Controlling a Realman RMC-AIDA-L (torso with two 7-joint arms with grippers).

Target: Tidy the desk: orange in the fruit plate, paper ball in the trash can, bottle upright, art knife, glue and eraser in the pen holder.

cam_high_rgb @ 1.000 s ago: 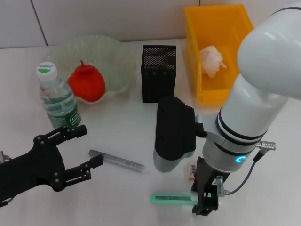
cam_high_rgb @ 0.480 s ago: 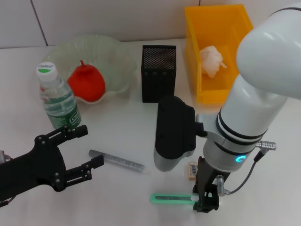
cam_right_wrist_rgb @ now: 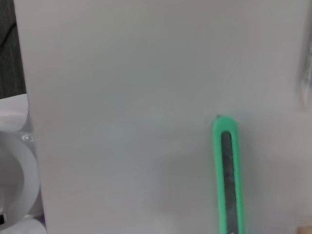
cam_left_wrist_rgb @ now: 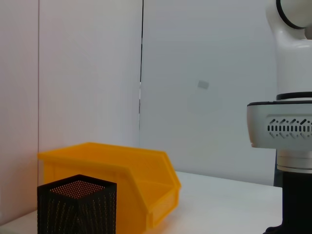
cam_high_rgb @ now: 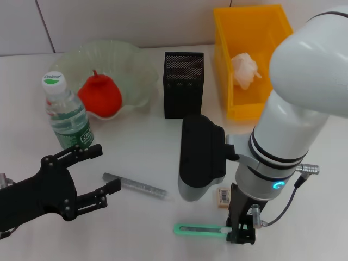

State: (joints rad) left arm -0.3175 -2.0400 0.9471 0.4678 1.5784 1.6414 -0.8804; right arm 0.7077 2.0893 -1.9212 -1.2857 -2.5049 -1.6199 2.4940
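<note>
White desk (cam_high_rgb: 141, 228) | my right gripper (cam_high_rgb: 241, 235) over art knife (cam_high_rgb: 198, 229) end, jaw state unclear | left gripper (cam_high_rgb: 92, 174) wide, idle | advice: centre on handle, close squarely.

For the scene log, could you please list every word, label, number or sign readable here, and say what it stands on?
White cap of the clear plastic water bottle: green logo, lettering too blurred to read.
Green label on that bottle: white print, too small to read.
Small beige rectangular eraser: barcode label, digits unreadable.
Thin grey glue stick: faint markings, unreadable.
Nothing else bears text.
</note>
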